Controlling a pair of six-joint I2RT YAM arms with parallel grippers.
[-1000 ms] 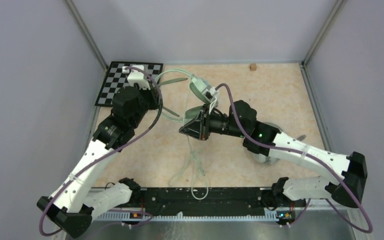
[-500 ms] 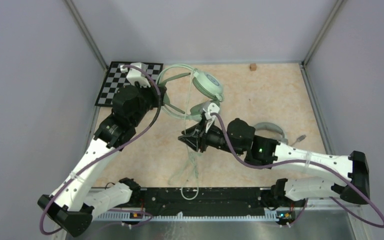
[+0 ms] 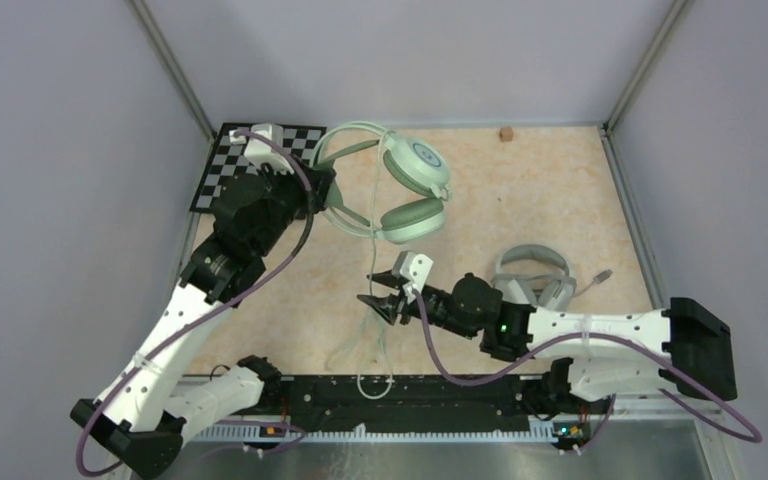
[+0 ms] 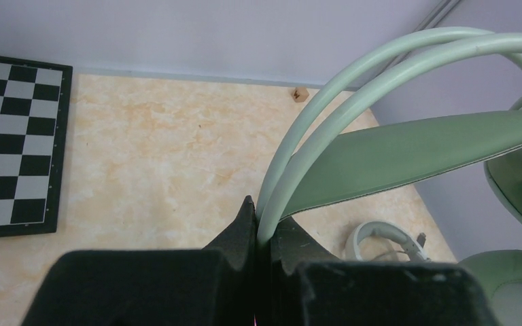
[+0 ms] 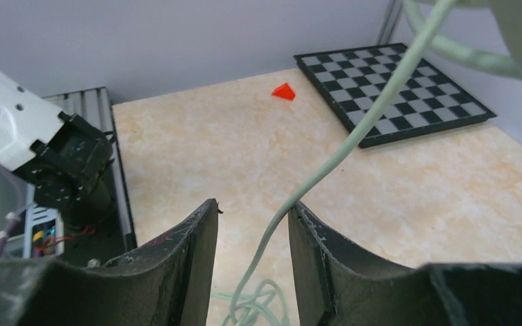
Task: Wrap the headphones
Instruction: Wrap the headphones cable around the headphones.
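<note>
**A:** Two headsets are out here. How is the green one looking?

**B:** The mint-green headphones (image 3: 405, 190) are held up in the air over the far middle of the table (image 3: 560, 190). The headband is showing two thin pale hoops over a wider green strap. One round cup is facing up with a pale ring on it, and the other is showing its cushion. Any marking on the cups is too small to read.

**A:** Is anything gripping it?

**B:** The left gripper (image 4: 257, 214) is clamping the thin hoops at the far left, just beside the checkerboard (image 3: 222, 165).

**A:** And the lead?

**B:** The pale-green cable (image 5: 353, 142) is running from the cups toward the near edge and ending in a loose tangle on the table. It is passing through the right gripper (image 3: 378, 300), whose jaws are standing apart around it, not pinching.

**A:** Where is the other set resting?

**B:** The white headphones (image 3: 532, 272) are lying flat on the right, close against the right arm, with the grey cable (image 3: 600, 275) poking out to the right.
</note>
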